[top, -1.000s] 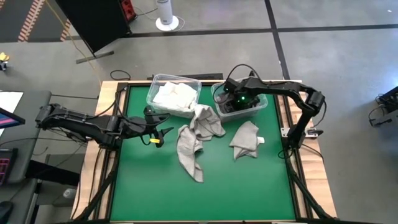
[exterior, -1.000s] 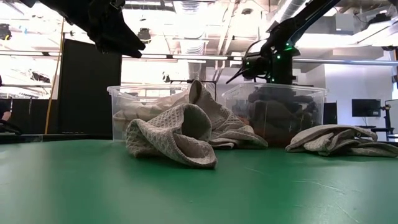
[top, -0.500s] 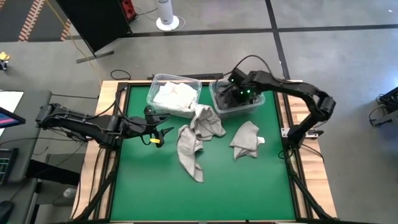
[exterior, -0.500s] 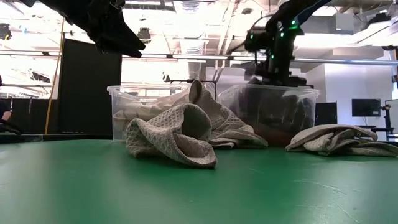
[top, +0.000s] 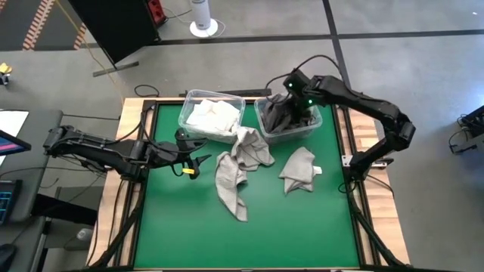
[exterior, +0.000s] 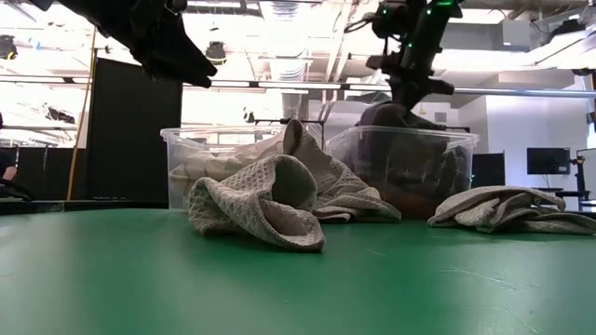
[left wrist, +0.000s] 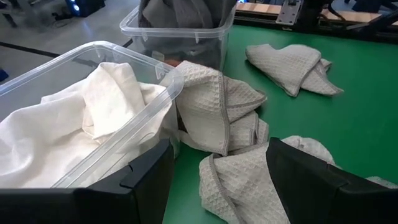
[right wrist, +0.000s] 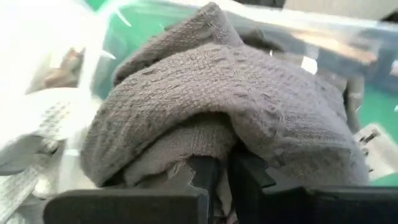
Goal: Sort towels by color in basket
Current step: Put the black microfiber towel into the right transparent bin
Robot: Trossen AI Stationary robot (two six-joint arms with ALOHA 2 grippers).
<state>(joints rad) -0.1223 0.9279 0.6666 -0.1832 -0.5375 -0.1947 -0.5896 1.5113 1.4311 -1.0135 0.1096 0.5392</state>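
Rising out of the right-hand clear bin [top: 261, 121], the right arm now stands higher than it did a second ago, when its gripper was sunk low among the dark cloth; the right gripper [right wrist: 217, 180] has come up pinching a dark grey towel [right wrist: 217, 93], which drapes over its nearly closed fingers and hangs with its lower part trailing into that bin. From table height the towel bulges above the bin's rim beneath the raised gripper. Nothing else has shifted except the right-hand bin, which has moved slightly to the left. The left arm waits at the left side of the green table [top: 242, 234], its gripper [top: 198, 162] spread wide and empty, hovering just beside the left-hand clear bin [top: 187, 107], which holds white towels [top: 212, 117]. Three light grey waffle-weave towels lie outside the bins: one [top: 253, 145] slumped against the fronts of both bins, one [top: 229, 181] stretched out on the table just in front of it, and one [top: 299, 168] lying apart to the right. Judging by this, the dark towel is being pulled out or resettled rather than newly sorted, and the light grey towels remain unsorted.
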